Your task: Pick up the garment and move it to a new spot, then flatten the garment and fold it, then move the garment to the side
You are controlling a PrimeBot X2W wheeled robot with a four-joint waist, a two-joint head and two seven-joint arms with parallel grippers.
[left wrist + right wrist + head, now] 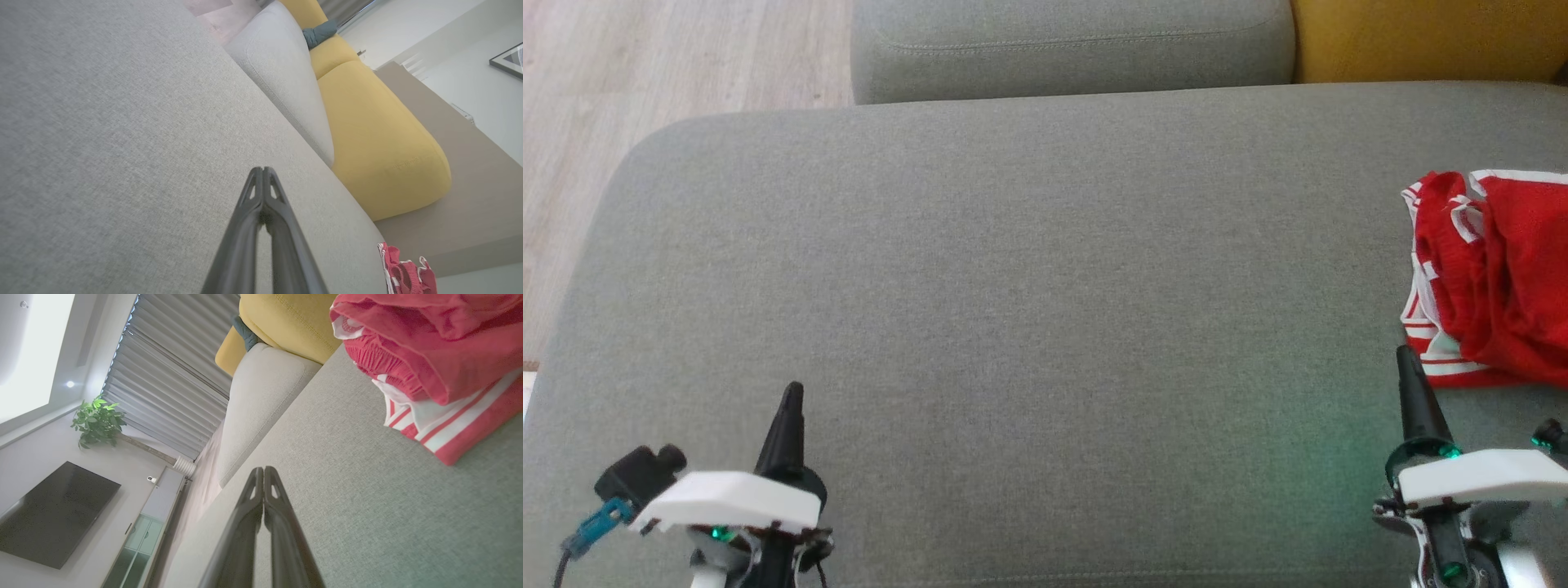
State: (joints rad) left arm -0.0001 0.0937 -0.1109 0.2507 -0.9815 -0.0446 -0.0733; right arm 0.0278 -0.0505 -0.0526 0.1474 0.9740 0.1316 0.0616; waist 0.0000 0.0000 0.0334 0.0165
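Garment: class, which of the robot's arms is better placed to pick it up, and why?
Right. The garment lies just beyond the right pincer; the left pincer sits far across the cushion. Both pincers are shut, so it must open first.

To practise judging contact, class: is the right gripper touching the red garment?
Apart. The right wrist view shows bare grey cushion between the shut right gripper and the red garment.

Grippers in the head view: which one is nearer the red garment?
The right gripper: its shut fingers end just short of the red-and-white garment at its striped hem, while the left gripper is far across the grey sofa cushion.
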